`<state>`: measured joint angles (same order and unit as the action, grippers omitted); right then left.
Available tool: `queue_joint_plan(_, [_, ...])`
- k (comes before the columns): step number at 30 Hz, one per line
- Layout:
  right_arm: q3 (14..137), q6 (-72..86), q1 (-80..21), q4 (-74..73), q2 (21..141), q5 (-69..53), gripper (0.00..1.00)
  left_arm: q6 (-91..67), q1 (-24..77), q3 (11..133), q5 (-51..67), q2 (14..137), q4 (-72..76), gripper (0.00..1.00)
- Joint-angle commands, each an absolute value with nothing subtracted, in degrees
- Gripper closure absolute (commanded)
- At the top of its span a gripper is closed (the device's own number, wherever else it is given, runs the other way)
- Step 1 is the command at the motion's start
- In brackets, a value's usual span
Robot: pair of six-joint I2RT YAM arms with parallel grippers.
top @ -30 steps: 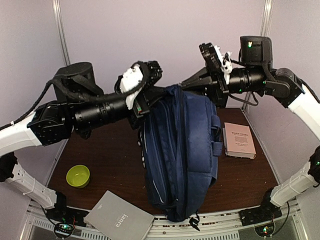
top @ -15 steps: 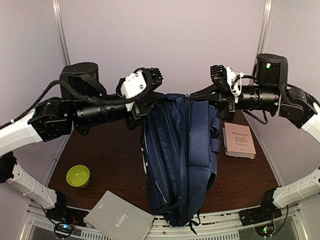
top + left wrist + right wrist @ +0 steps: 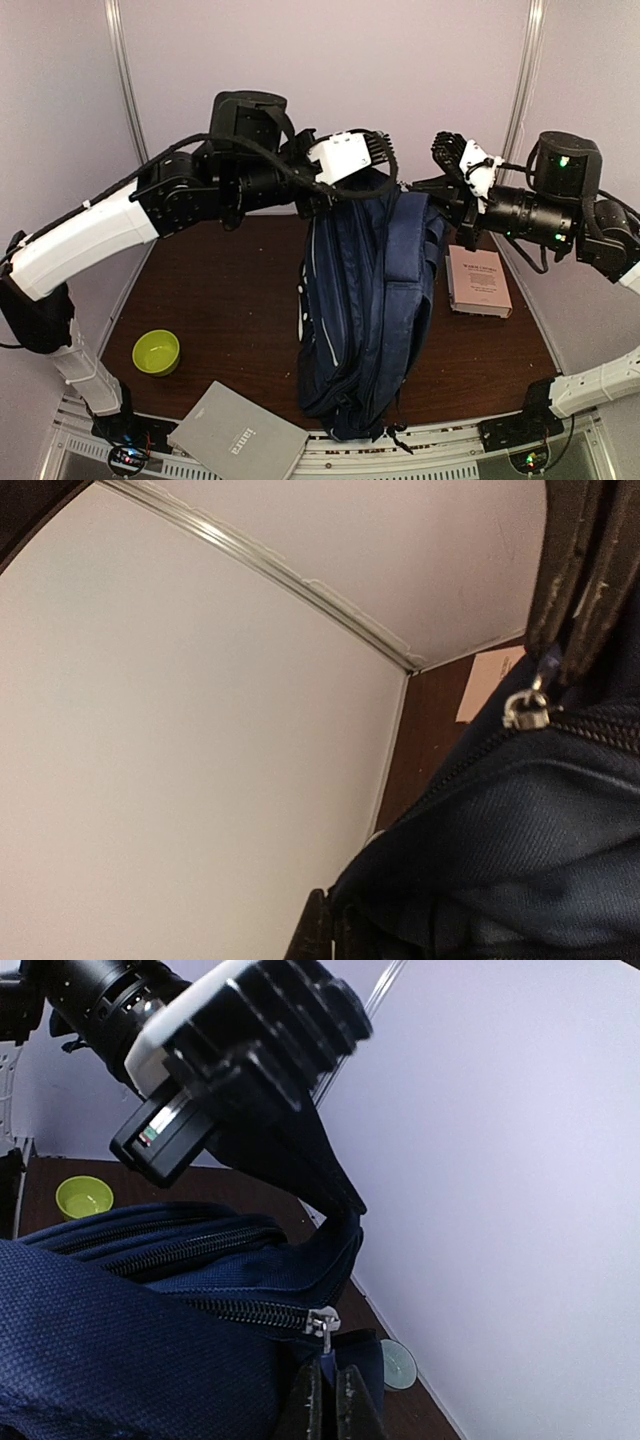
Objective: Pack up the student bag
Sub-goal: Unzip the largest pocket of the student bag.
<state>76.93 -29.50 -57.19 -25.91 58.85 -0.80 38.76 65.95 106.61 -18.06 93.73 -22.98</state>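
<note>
Both pincers are clamped on the top of the bag [image 3: 365, 300], the left pincer [image 3: 382, 184] on fabric by a zip pull and the right pincer [image 3: 438, 190] just beside it, so the bag hangs straight down beneath them, its bottom at the near edge of the table [image 3: 230, 290]. Below the right pincer a book [image 3: 478, 281] lies near the bag's side. Far below and left of the left pincer sit a green bowl [image 3: 157, 352] and a grey notebook [image 3: 238, 435] jutting over the near edge, with bare tabletop between them and the bag.

I can't read cover print on tan book [image 3: 478, 281] right of student bag [image 3: 365, 320]; left gripper [image 3: 385, 185] fingertips buried in bag's top fold.
</note>
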Motion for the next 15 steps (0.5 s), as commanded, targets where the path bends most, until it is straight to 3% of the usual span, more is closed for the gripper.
queue_joint_plan(1, [73.22, -20.72, -56.91, -14.17, 62.55, 4.33, 1.00, 50.92, 59.85, 124.72, -32.34, 94.03, -8.74, 1.00])
queue_joint_plan(9, [79.13, -12.74, -56.93, 5.65, 76.67, 2.34, 1.00, 60.57, 60.29, 135.59, -29.16, 100.87, -4.17, 1.00])
queue_joint_plan(15, [80.90, -3.50, -56.91, 16.39, 83.93, -1.09, 1.00, 56.83, 60.25, 129.64, -26.51, 97.50, -5.67, 1.00])
